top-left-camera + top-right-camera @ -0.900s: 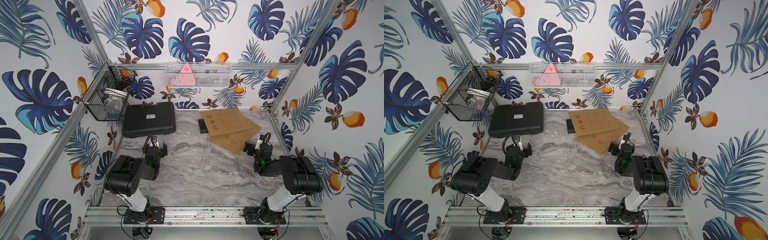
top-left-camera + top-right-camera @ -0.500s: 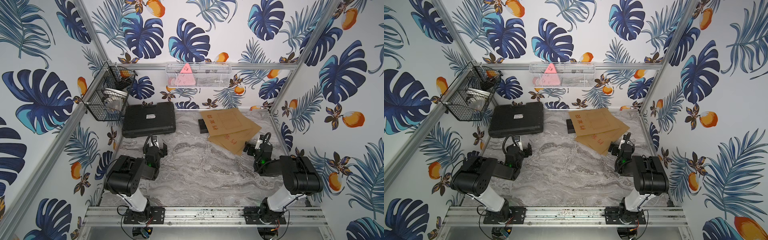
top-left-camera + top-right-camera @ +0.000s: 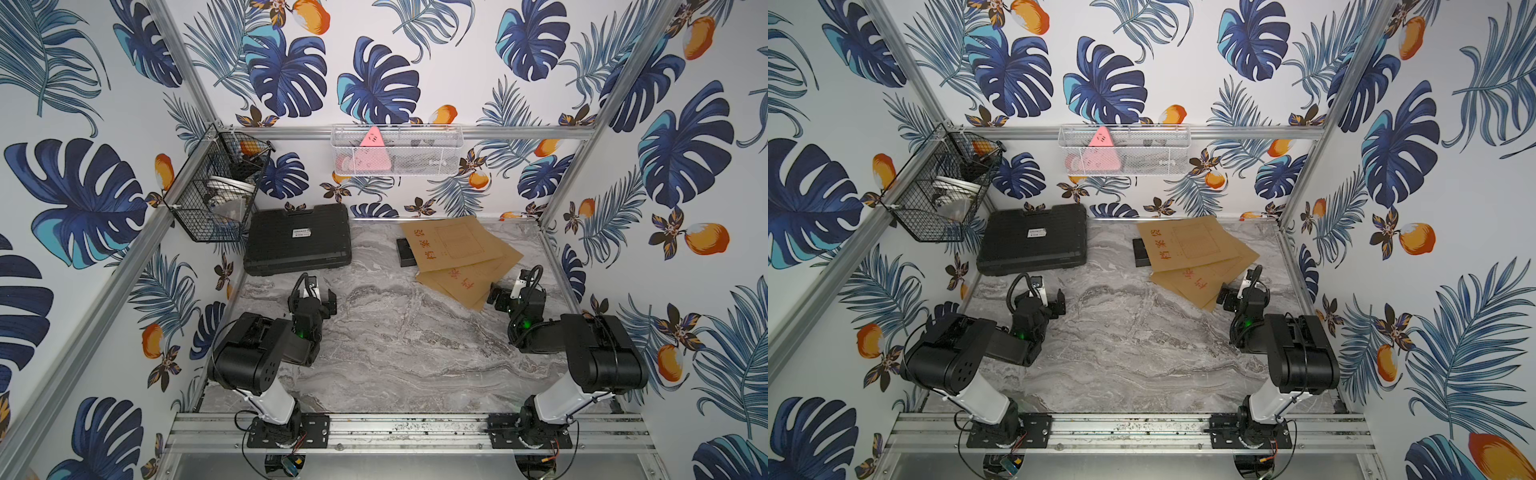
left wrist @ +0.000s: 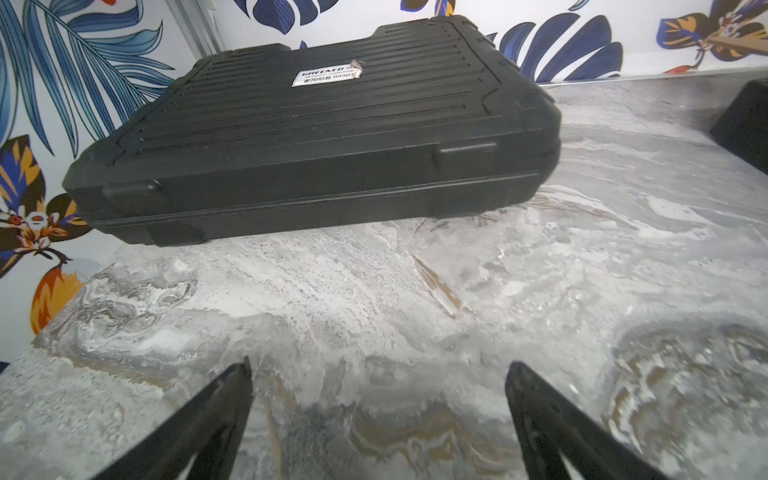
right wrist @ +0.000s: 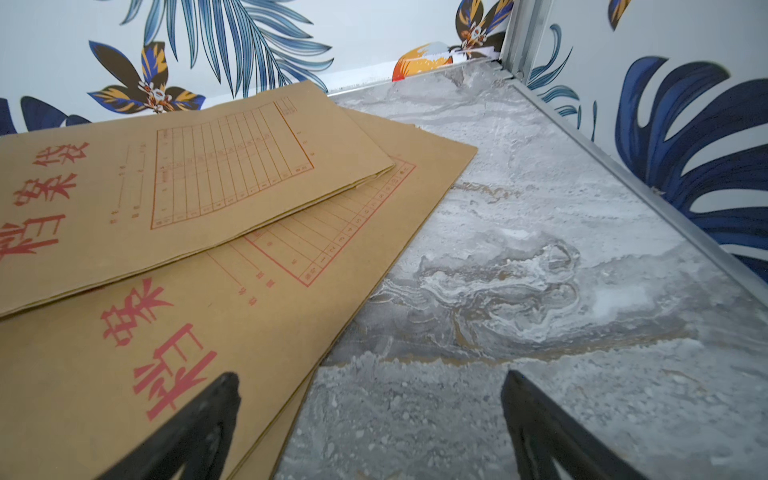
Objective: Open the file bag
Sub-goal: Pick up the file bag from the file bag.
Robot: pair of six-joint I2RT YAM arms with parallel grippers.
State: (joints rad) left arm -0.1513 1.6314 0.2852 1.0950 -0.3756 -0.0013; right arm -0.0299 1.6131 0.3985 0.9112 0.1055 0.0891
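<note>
File bags of brown kraft paper lie fanned and overlapping at the far right of the worktop, printed faces up. They look light, thin and floppy, and likely to slide on the marble, so a free corner or flap edge seems the best hold. No flap or string tie shows. The right pincer gapes empty at the lower bag's near corner. The left pincer gapes empty, well apart.
</note>
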